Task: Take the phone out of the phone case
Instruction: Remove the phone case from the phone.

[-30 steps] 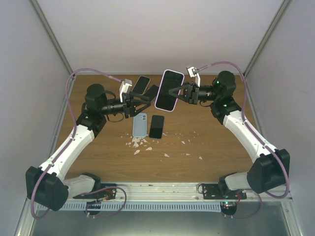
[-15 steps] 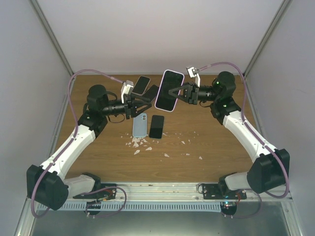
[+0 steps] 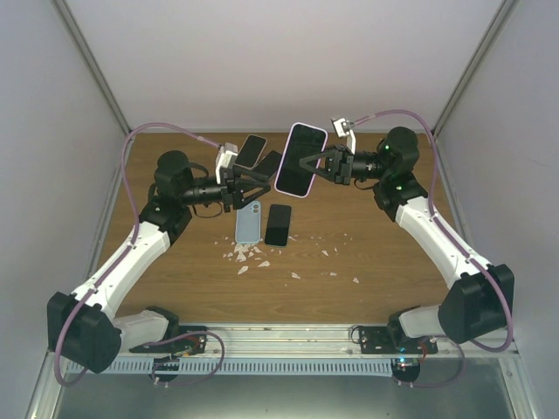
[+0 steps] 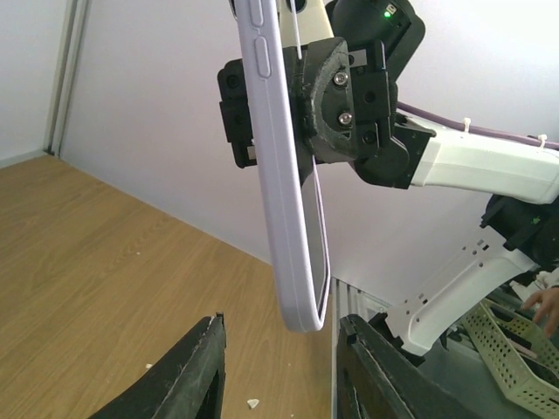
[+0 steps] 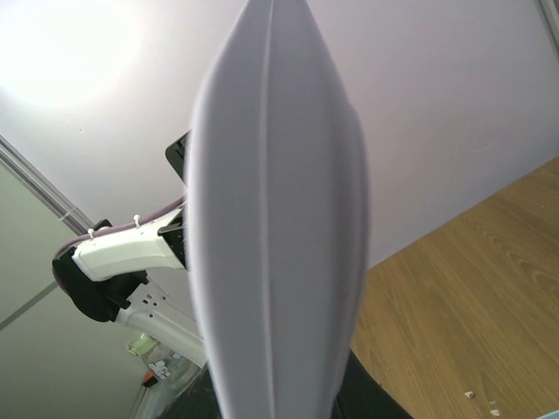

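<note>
The right gripper (image 3: 314, 164) pinches the phone case (image 4: 281, 201) tight, up in the air. The left gripper (image 3: 263, 184) hangs just beside it, fingers partly apart, holding nothing.

The lilac-cased phone (image 3: 300, 161) hangs above the far middle of the brown wooden table (image 3: 384, 262). The right gripper (image 3: 309, 164) is on its right edge, and the left gripper (image 3: 265, 184) is just to its left. Nearer, a pale blue phone (image 3: 248, 222) case lies left of a flat black phone (image 3: 278, 224), with white scraps (image 3: 249, 255) in front of them.
</note>
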Controlling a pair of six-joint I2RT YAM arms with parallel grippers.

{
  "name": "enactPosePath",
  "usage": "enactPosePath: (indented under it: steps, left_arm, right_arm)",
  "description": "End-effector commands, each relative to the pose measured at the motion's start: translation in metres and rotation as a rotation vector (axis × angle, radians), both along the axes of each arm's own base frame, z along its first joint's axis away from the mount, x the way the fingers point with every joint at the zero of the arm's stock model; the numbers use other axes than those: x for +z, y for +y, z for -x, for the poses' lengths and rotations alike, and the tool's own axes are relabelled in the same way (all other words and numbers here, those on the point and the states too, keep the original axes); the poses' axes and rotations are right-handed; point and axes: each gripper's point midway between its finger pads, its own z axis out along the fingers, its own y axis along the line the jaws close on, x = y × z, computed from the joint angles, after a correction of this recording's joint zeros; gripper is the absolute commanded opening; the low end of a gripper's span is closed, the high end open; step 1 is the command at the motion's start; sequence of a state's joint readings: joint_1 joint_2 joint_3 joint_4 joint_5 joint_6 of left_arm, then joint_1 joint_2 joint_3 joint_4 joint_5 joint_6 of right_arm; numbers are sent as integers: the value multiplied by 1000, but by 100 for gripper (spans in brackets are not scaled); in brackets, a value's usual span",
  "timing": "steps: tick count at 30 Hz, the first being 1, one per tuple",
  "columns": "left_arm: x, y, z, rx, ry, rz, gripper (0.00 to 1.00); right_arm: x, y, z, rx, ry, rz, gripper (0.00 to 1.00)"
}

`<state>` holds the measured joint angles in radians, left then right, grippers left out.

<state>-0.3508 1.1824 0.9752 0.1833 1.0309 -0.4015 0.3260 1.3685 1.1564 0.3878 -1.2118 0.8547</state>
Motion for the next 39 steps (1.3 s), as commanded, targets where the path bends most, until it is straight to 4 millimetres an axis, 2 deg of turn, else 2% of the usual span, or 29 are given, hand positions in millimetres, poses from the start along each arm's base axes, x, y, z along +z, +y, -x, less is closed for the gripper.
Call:
enactPosePath:
  steps: [1, 10, 22, 39]
  left_arm:
    - [3, -6, 5, -40, -39, 21, 38]
    - [1, -10, -3, -24, -26, 19, 35]
    - [4, -13, 3, -54, -29, 31, 39]
    - [-20, -10, -25, 79, 13, -29, 20]
  right_arm:
    - [19, -3, 8, -5, -77, -35, 1]
    - [19, -3, 8, -4, -70, -43, 1]
    - [15, -3, 7, -7, -66, -41, 1]
    - [22, -4, 16, 21, -71, -63, 0]
